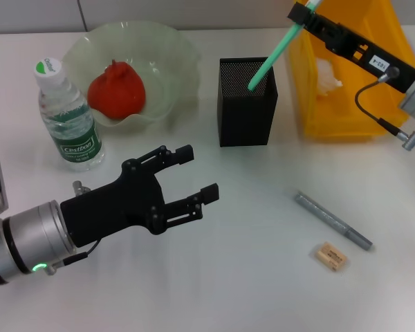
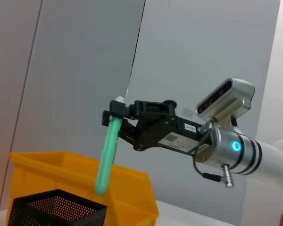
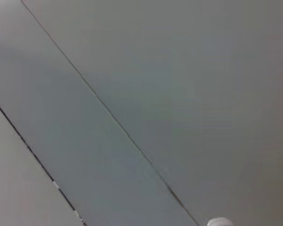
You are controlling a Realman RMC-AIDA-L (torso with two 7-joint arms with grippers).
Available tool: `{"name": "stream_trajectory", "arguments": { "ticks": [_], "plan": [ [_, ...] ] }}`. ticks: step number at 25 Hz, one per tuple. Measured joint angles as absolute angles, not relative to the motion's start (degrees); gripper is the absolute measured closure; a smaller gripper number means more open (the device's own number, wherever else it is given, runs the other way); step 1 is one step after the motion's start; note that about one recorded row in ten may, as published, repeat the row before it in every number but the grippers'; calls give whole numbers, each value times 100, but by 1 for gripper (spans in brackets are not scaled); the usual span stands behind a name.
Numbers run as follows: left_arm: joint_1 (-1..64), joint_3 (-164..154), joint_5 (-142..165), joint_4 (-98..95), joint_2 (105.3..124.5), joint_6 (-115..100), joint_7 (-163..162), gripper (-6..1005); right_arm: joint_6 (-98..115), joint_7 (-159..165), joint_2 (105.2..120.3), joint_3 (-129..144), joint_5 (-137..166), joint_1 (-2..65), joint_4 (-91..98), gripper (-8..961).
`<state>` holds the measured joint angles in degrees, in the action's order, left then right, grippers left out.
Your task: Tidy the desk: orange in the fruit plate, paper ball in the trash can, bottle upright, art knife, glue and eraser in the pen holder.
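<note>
Right gripper (image 1: 306, 12) raised over the far side of the desk, clamped on the top end of a slim green stick (image 1: 271, 57), apparently the glue. Stick tilted, lower tip at the mouth of the pen holder (image 1: 245, 111); cannot tell whether the tip is inside or just above the rim. Seen from the left wrist, the same gripper (image 2: 117, 113) pinching the green stick (image 2: 107, 157) above the black mesh pen holder (image 2: 56, 212), with the trash can (image 2: 80, 181) right behind.

Left gripper (image 1: 197, 176) over the middle of the desk, fingers spread apart, holding nothing.

Orange (image 1: 116, 88) already in the fruit plate (image 1: 169, 52). Bottle (image 1: 66, 114) standing upright just beside the plate, cap on. Something white, likely the paper ball (image 1: 327, 76), showing inside the trash can (image 1: 346, 97), just beside the pen holder.

Grey art knife (image 1: 332, 220) lying flat on the desk (image 1: 249, 290), well apart from the pen holder. Eraser (image 1: 330, 256) near it, closer to the front edge, not touching.

Right wrist view: only blank grey panels.
</note>
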<state>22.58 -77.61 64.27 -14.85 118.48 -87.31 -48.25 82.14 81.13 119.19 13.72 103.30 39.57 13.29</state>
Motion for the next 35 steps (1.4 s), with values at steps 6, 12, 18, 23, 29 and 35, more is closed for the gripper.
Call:
{"name": "stream_trajectory", "arguments": {
  "ticks": [6,12,18,23,29,35],
  "plan": [
    [2259,-7761,6442,-1485,11847,-8753,-4825,192,8021,7707,11921,1388,10263,4010,1325,773],
    [2259,-7761,6443,-1485,11847,-8763,-4825,193,7764,6830,11938,1417,10263,4194,1149,773],
    [2259,-7761,6443,-1485,11847,-8761,-4826,193,7387,5969,11945,1465,10287,4413,907,773],
    [2259,-7761,6442,-1485,11847,-8752,-4843,193,7126,5660,11951,1769,10290,4520,842,773],
    [2259,-7761,6443,-1485,11847,-8745,-4843,193,7098,5477,11953,1936,10295,4560,840,773],
    [2259,-7740,6442,-1485,11847,-8727,-4854,193,7077,5332,11953,1996,10305,4559,857,773]
  ]
}}
